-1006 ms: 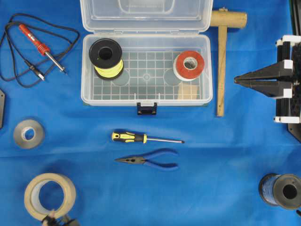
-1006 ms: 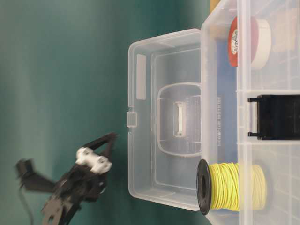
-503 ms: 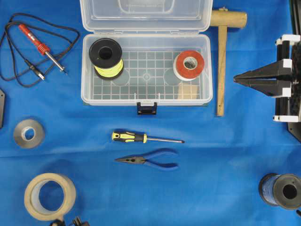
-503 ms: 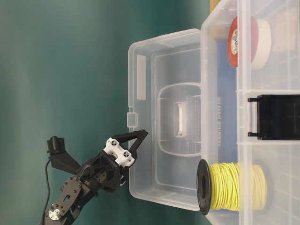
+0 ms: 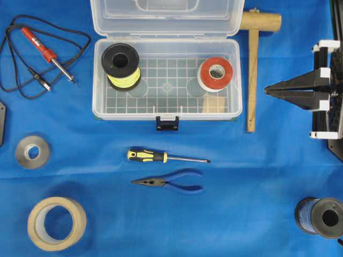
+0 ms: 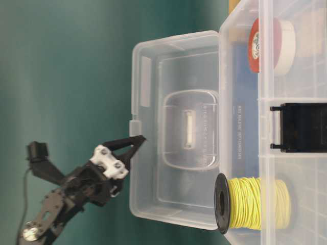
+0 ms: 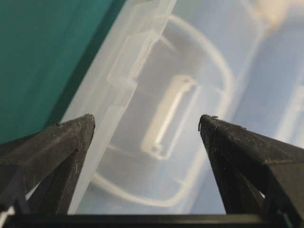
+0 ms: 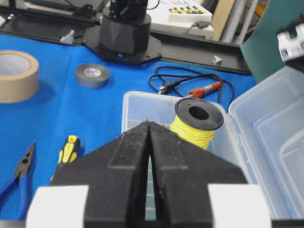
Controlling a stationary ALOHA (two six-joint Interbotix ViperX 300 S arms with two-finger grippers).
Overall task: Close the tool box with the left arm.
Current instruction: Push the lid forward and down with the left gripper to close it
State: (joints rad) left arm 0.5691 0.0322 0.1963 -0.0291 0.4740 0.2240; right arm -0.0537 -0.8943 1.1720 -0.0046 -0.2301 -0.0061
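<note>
Clear tool box (image 5: 166, 80) lid upright; left gripper (image 6: 137, 142) spread beside it

My left arm (image 6: 76, 189) hangs behind the tool box (image 5: 166, 85), a clear case lying open with its lid (image 6: 173, 127) raised; my left gripper (image 6: 134, 143), parted, sits at the lid's back.

overhead: bright, even light; soft short shadows under the pliers (image 5: 169, 182) and screwdriver (image 5: 166, 157); sharp.
table-level: dimmer, green backdrop; left arm (image 6: 76, 189) slightly blurred.
left wrist: tool box (image 7: 180, 104) lid out of focus, hazy; gripper fingertips (image 7: 76, 130) sharper.
right wrist: near gripper (image 8: 149, 142) soft; mild glare on clear plastic.
</note>
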